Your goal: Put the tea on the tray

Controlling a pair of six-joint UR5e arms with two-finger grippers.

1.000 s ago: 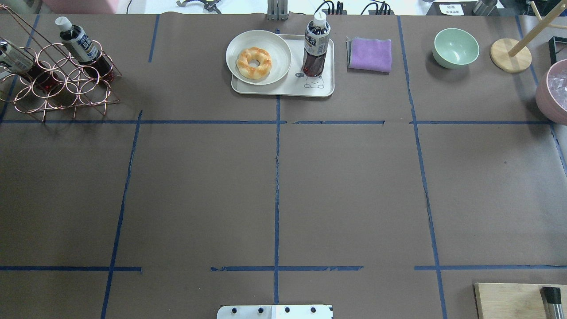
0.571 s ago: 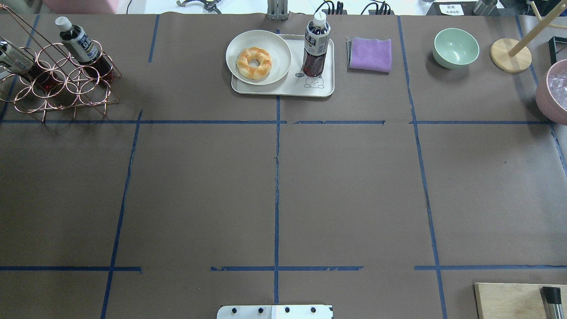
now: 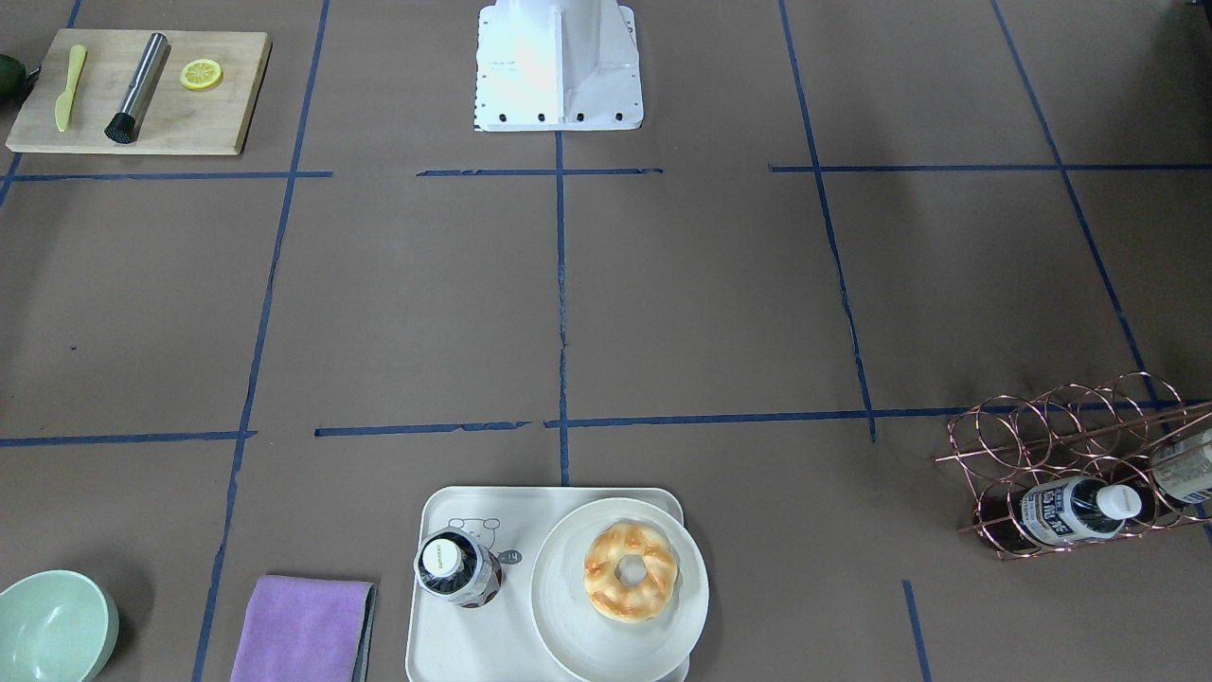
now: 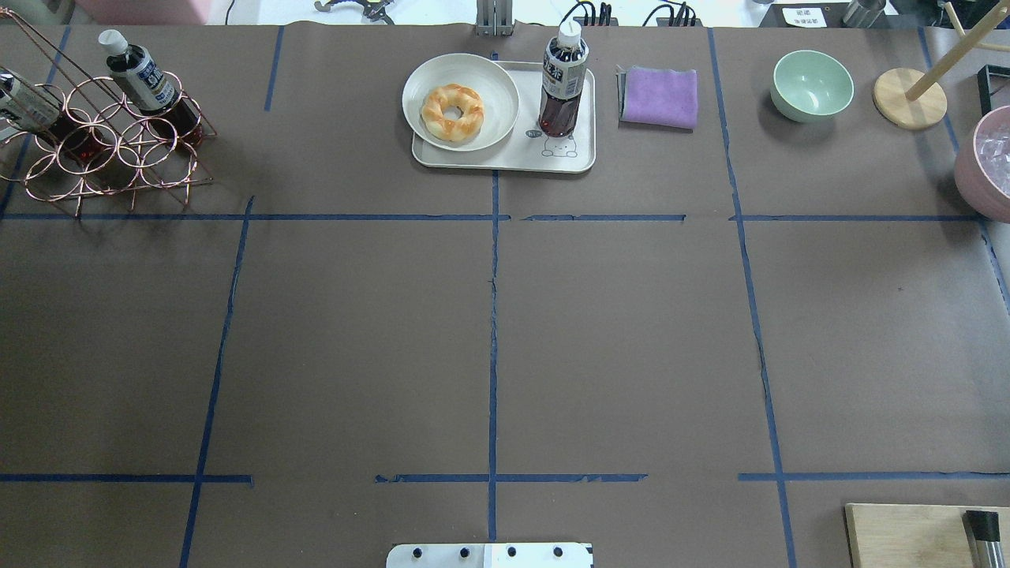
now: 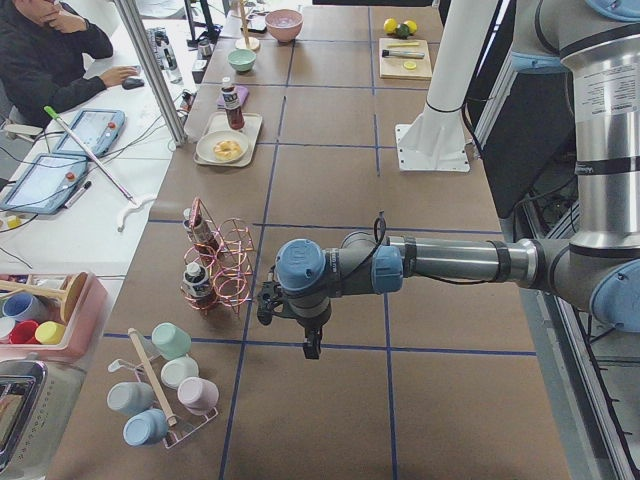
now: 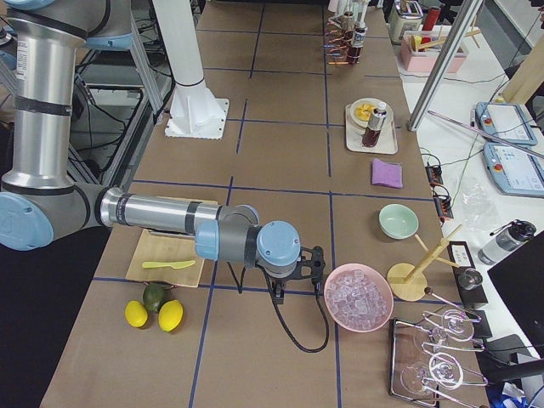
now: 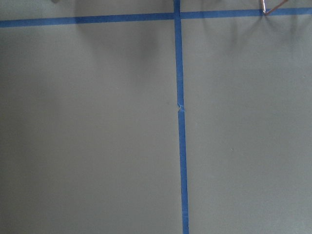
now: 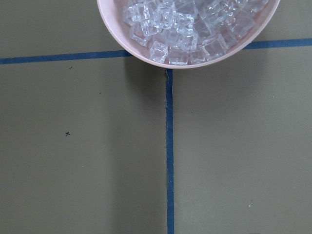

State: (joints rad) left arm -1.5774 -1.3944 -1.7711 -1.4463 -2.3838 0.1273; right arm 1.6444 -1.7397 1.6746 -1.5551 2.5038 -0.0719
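Note:
One tea bottle (image 4: 563,79) with a white cap stands upright on the cream tray (image 4: 505,160), beside the printed bear; it also shows in the front view (image 3: 457,568) on the tray (image 3: 464,644). More tea bottles (image 4: 144,80) lie in a copper wire rack (image 4: 110,158) at the far left. My left gripper (image 5: 266,303) hangs over the table's left part near the rack, seen only in the left side view. My right gripper (image 6: 316,264) hangs beside the pink ice bowl, seen only in the right side view. Both are open.
A white plate (image 4: 489,118) with a doughnut (image 4: 453,112) sits on the tray's left half. A purple cloth (image 4: 660,96), green bowl (image 4: 812,84), wooden stand (image 4: 909,98) and pink ice bowl (image 4: 982,162) lie to the right. A cutting board (image 4: 907,536) is at the near right.

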